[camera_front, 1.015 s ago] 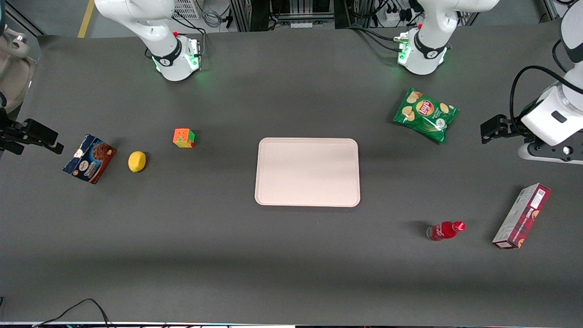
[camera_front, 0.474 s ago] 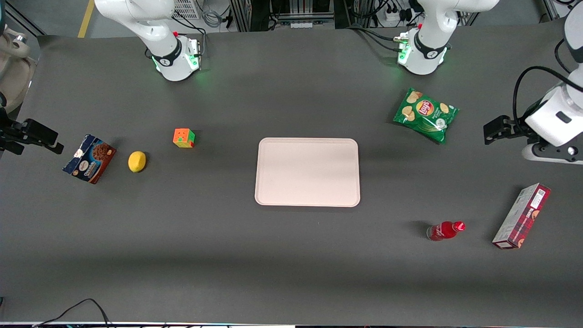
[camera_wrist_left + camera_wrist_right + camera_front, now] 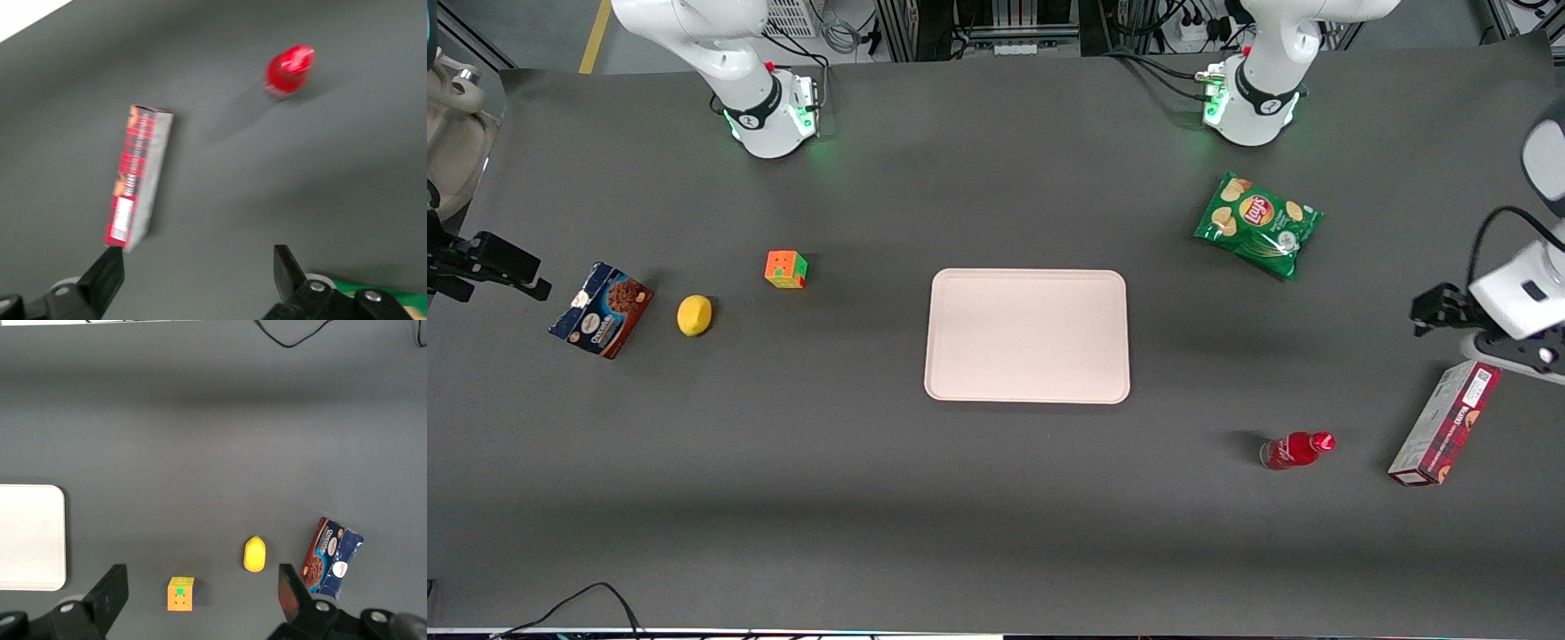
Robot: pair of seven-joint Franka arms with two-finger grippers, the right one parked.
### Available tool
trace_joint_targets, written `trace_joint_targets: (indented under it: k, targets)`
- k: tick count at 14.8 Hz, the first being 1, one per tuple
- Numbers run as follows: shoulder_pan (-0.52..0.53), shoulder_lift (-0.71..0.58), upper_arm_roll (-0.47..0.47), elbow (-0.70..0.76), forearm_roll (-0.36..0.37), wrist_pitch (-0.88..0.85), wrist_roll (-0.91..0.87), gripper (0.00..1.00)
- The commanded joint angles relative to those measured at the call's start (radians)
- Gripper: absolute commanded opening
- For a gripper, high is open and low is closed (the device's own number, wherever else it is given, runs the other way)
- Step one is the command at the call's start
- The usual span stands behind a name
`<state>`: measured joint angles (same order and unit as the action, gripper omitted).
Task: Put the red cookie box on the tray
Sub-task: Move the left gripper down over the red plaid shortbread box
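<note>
Hovering with gripper (image 3: 193, 270) spread wide, empty, at twelve o'clock of red cookie box (image 3: 1445, 421), above table (image 3: 996, 498).

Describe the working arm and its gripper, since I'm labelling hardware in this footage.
The left arm has glossy white shells and a black cable looping over it. Its gripper is black with two flat, tapered fingers, set open.

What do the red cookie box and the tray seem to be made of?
The red cookie box, lying just nearer the camera than the open gripper, looks like printed cardboard: sharp folded edges, matte print. The tray looks like smooth moulded plastic, with rounded corners and one even pale pink colour.
</note>
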<state>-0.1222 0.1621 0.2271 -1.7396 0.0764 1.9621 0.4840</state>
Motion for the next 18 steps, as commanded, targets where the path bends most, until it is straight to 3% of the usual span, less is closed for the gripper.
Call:
trace_joint_targets:
  k: [1, 3, 7, 11, 15, 18]
  targets:
    - [0.053, 0.123, 0.067, -0.001, -0.062, 0.135, 0.273, 1.00]
    - [0.071, 0.187, 0.087, -0.003, -0.147, 0.144, 0.352, 1.00]
    - [0.078, 0.272, 0.101, -0.021, -0.155, 0.282, 0.461, 1.00]
    - [0.097, 0.319, 0.103, -0.020, -0.158, 0.305, 0.475, 1.00]
    - [0.111, 0.401, 0.103, 0.000, -0.233, 0.388, 0.585, 1.00]
    - [0.125, 0.456, 0.103, 0.052, -0.245, 0.388, 0.591, 1.00]
